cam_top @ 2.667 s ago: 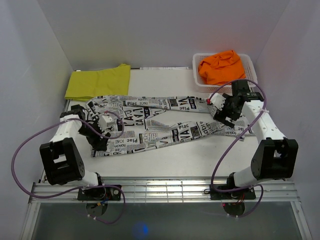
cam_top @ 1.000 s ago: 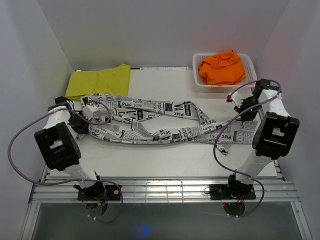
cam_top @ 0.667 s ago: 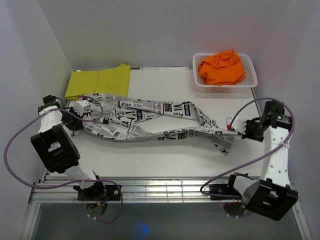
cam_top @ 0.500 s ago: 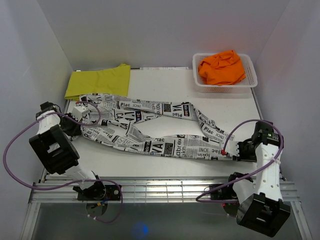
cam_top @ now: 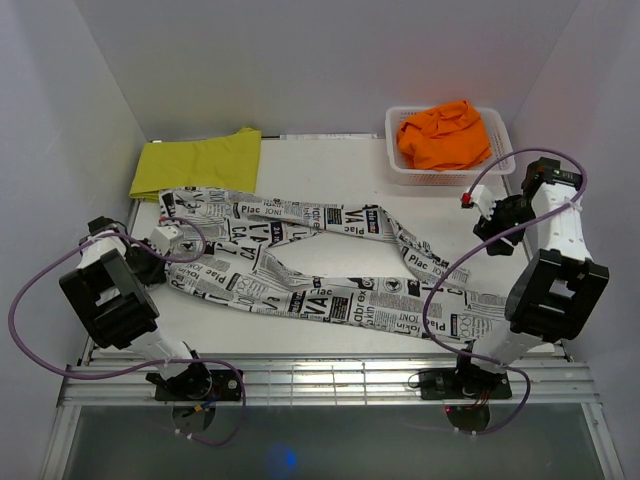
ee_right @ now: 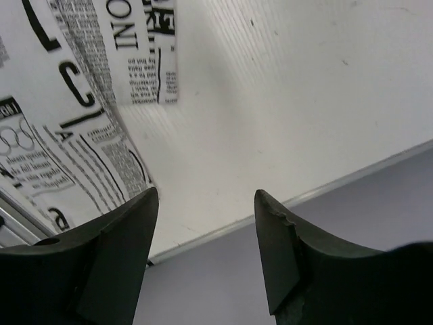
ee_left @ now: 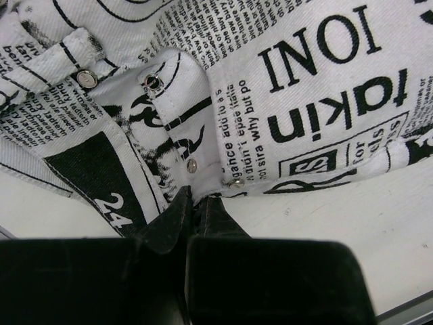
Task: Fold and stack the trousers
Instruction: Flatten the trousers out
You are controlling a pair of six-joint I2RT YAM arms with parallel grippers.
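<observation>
- Three pairs of trousers were in view on a white table [cam_top: 330, 165], which was closed in by plain white walls [cam_top: 330, 60] on the left, far and right sides.
- A metal rail [cam_top: 330, 385] ran along the near edge, with both arm bases bolted to it and purple cables [cam_top: 30, 300] looping off each arm.
- The newspaper-print trousers [cam_top: 300, 285] lay flat across the middle of the table. The waist was at the left, and the two long legs ran rightward and drew together toward the near right corner.
- The yellow trousers [cam_top: 195, 165] lay folded flat at the far left, just beyond the printed waist.
- The orange trousers [cam_top: 440, 135] sat bunched in a white lattice basket [cam_top: 502, 160] at the far right.
- The left gripper [ee_left: 196, 203] was low at the left edge, its fingers clenched on the waist edge of the newspaper-print trousers [ee_left: 304, 101], beside the fly snaps.
- The right gripper [ee_right: 206, 203] hung over bare table at the right, near the basket. Its fingers were spread and held nothing, with printed cloth [ee_right: 74, 128] off to one side.
</observation>
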